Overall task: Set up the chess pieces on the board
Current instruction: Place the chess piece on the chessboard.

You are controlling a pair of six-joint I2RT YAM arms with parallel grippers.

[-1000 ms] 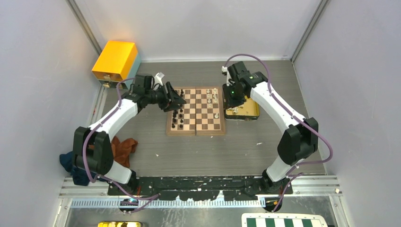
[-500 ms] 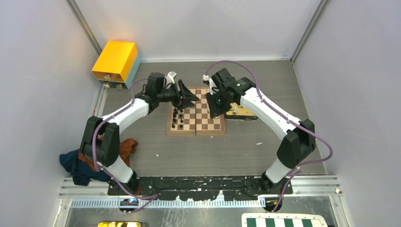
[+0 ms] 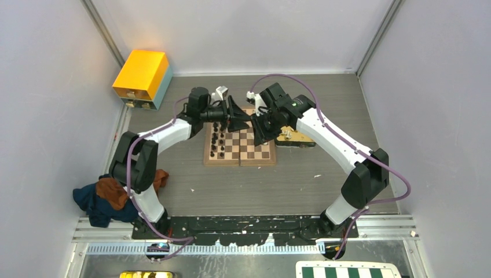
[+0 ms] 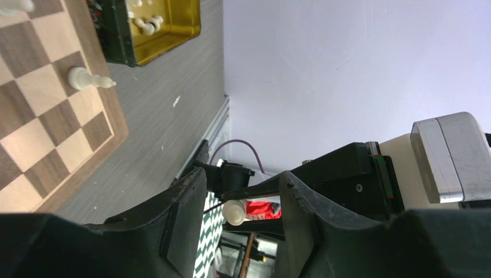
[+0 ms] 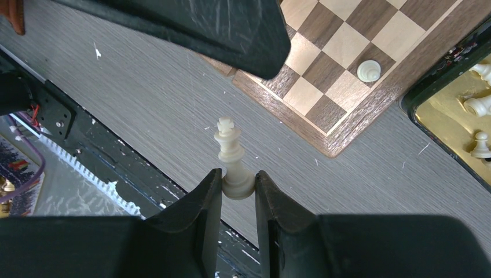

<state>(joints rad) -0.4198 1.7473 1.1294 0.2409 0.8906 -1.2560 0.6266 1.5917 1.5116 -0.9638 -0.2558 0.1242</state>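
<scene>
While R gripper (image 5: 238, 176) pinches white king (image 5: 228, 142), L gripper (image 4: 240, 179) gapes empty (I reckon); blk pieces (image 3: 217, 139) on board (image 3: 255, 150), whites (image 5: 475, 104) left in gold tray (image 5: 457, 133).

Top view: the left gripper (image 3: 244, 119) and right gripper (image 3: 257, 133) cover the far rows of the board (image 3: 240, 152); the black pieces (image 3: 215, 142) are too small to identify, and the right arm (image 3: 324, 130) hides part of the gold tray (image 3: 302, 139). Right wrist view: the base of the white king (image 5: 230, 147) shows between the fingers.
</scene>
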